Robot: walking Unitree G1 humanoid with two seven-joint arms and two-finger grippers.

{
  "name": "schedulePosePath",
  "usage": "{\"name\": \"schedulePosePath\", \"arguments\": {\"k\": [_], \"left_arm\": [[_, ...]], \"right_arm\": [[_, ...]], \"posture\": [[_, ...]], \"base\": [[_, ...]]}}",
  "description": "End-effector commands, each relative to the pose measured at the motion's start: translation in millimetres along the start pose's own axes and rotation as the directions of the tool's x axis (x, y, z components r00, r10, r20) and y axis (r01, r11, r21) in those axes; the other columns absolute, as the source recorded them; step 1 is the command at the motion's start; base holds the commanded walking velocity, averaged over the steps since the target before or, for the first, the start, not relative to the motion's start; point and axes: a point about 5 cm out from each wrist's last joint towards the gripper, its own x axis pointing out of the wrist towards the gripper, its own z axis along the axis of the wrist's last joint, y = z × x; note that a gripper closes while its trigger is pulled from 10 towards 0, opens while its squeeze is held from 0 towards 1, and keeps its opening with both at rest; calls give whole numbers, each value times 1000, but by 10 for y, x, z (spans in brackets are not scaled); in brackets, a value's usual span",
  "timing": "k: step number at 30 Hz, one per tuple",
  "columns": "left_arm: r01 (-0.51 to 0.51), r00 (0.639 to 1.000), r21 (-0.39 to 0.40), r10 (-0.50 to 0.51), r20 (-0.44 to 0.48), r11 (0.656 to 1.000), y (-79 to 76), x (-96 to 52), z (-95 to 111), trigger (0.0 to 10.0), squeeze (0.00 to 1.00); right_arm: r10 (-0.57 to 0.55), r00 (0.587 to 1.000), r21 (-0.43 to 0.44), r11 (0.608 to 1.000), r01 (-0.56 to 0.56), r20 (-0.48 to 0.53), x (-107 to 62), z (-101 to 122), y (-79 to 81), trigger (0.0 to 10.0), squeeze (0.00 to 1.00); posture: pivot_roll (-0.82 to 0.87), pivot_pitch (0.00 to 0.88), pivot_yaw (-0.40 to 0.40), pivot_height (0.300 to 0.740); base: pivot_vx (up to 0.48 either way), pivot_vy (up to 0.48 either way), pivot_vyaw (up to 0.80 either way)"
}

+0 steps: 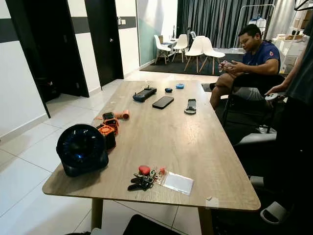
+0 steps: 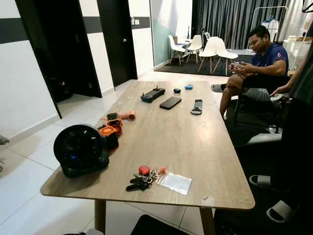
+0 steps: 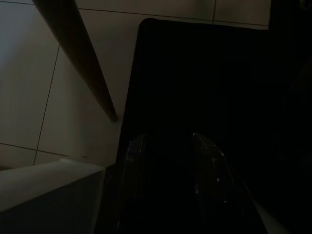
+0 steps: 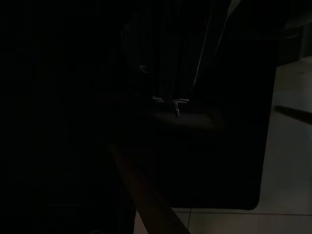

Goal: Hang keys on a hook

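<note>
A bunch of keys (image 1: pixel 144 177) with a red fob and black key heads lies on the wooden table (image 1: pixel 195 147), close to its near edge. A clear plastic card sleeve (image 1: pixel 178 183) is attached on the bunch's right. My left gripper (image 3: pixel 170 168) hangs below the table, over a dark mat (image 3: pixel 204 73) and pale floor tiles. Its fingers (image 3: pixel 134 163) stand apart with nothing between them, and a table leg (image 3: pixel 83 58) runs past them. The right wrist view is very dark; I make out a table leg (image 4: pixel 146 195) and a dark mat.
A black round fan (image 1: pixel 81 148) and an orange tool (image 1: pixel 108 128) stand on the table's left side. A phone (image 1: pixel 163 102), a controller (image 1: pixel 145 93) and small items lie at the far end. One person (image 1: pixel 254 54) sits at back right; another person (image 1: pixel 298 98) is at the right edge.
</note>
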Motion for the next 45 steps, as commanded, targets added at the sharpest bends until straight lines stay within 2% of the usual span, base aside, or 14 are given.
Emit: {"name": "schedulePosePath", "arguments": {"k": [1, 25, 30, 35, 45], "left_arm": [[0, 1000, -4, 0, 3, 1000, -15, 12, 13, 10000, 0], [-10, 1000, -21, 10, 1, 1000, -42, 24, 6, 10000, 0], [-16, 1000, -22, 16, 3, 1000, -22, 27, 22, 10000, 0], [-20, 1000, -12, 20, 10, 1000, 28, 19, 39, 10000, 0], [-10, 999, -13, 10, 30, 1000, -48, 41, 67, 10000, 0]], "right_arm": [[5, 1000, -12, 1000, -5, -3, -1, -11, 13, 10000, 0], [0, 1000, -48, 999, 0, -11, 6, 8, -11, 10000, 0], [1, 1000, -48, 999, -2, -7, 16, 27, 12, 10000, 0], [5, 1000, -21, 1000, -5, 6, 29, 35, 101, 10000, 0], [30, 1000, -89, 996, -31, -9, 22, 1, 129, 10000, 0]], "posture": [[3, 50, 47, 740], [-5, 54, 34, 740], [-5, 48, 43, 740], [15, 37, 74, 740], [24, 32, 45, 740]], "base": [[0, 0, 0], [0, 0, 0], [0, 0, 0], [0, 0, 0], [0, 0, 0]]}}
